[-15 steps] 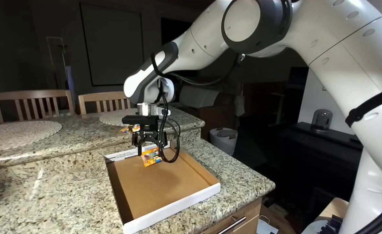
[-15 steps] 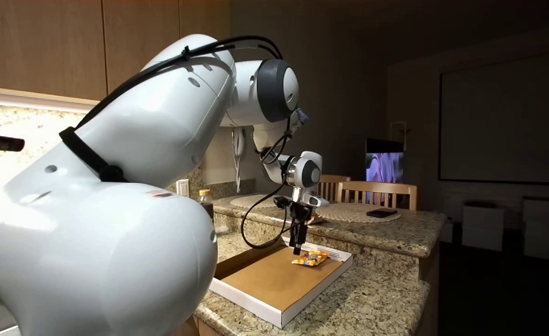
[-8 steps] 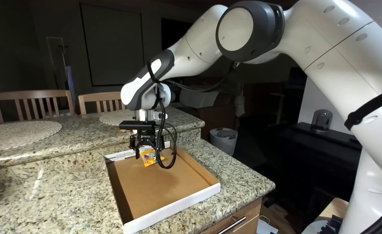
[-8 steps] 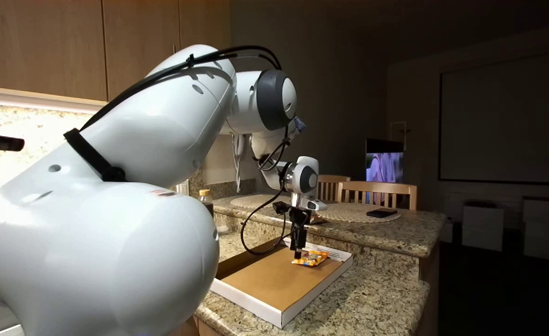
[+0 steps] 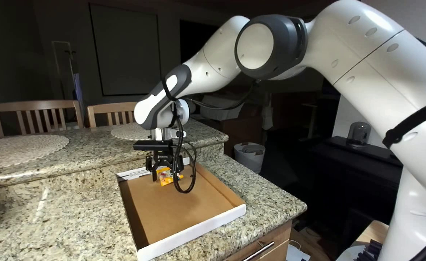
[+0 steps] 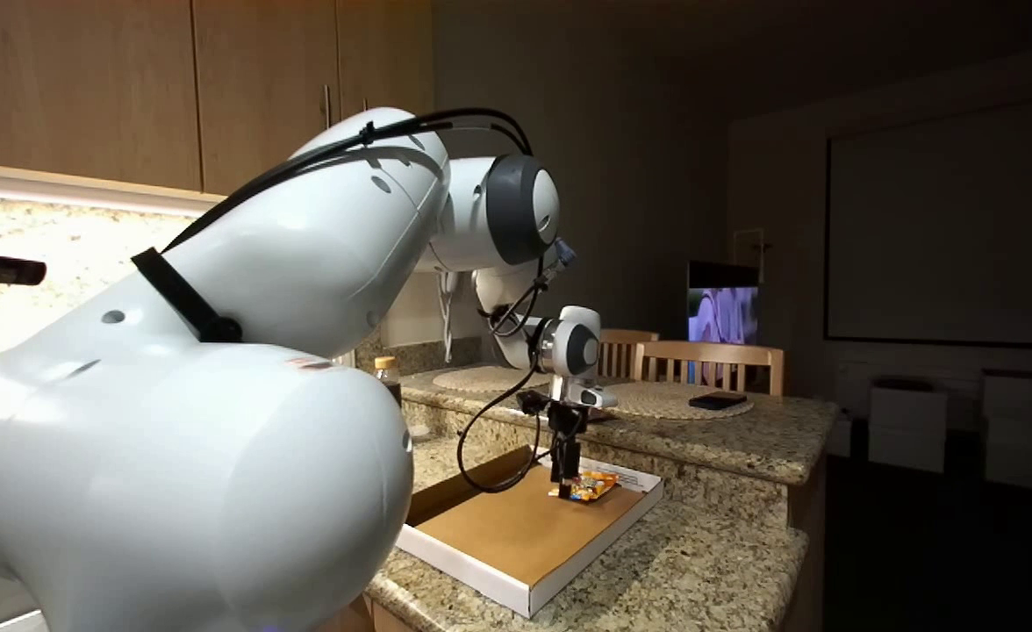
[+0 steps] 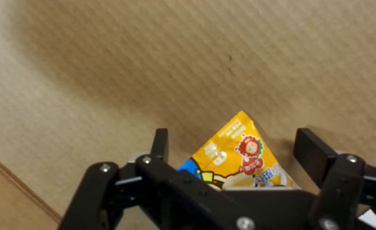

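Wrist view: the tool, now lower and spread (nothing pinched), flanks the yellow packet; grasping looks nearer.

Glossy, plastic-looking packet; matt cardboard box (faintly ribbed).

In both exterior views, the gripper sank farther below mid-frame, hiding more of the orange packet; the arm's elbow, in the frame's upper half, dropped too.
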Robot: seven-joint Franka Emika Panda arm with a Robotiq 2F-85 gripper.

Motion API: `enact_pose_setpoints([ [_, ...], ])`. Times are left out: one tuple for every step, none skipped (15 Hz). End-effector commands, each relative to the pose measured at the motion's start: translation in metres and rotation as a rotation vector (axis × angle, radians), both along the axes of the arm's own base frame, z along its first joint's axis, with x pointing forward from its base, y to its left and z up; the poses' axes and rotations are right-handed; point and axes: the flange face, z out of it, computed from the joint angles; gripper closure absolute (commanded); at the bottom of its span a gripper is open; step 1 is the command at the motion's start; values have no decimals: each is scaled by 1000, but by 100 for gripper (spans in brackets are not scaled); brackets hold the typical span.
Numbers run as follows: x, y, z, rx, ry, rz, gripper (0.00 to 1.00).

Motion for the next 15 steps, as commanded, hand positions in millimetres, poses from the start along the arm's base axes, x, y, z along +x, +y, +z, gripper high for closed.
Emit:
enact_pose_setpoints([
  [7,0,1,-46,-21,-20,11],
  [8,0,1,-51,-22,-16,26],
  [8,0,1,-54,-22,-15,33],
  [9,0,0,-55,-21,-15,40],
  [9,0,-2,-56,-17,-18,47],
  [9,0,-2,-55,-16,-21,54],
  [9,0,-1,-52,-17,-27,61],
  [10,0,0,-51,-17,-32,66],
  [10,-1,0,-50,-18,-34,74],
  [10,-2,1,-49,-17,-37,80],
  [11,-3,1,-50,-18,-42,87],
  [10,-4,1,-49,-15,-45,93],
  [10,-5,0,-52,-14,-49,94],
  [10,-6,-1,-52,-13,-52,96],
  [10,-7,-1,-53,-11,-55,97],
])
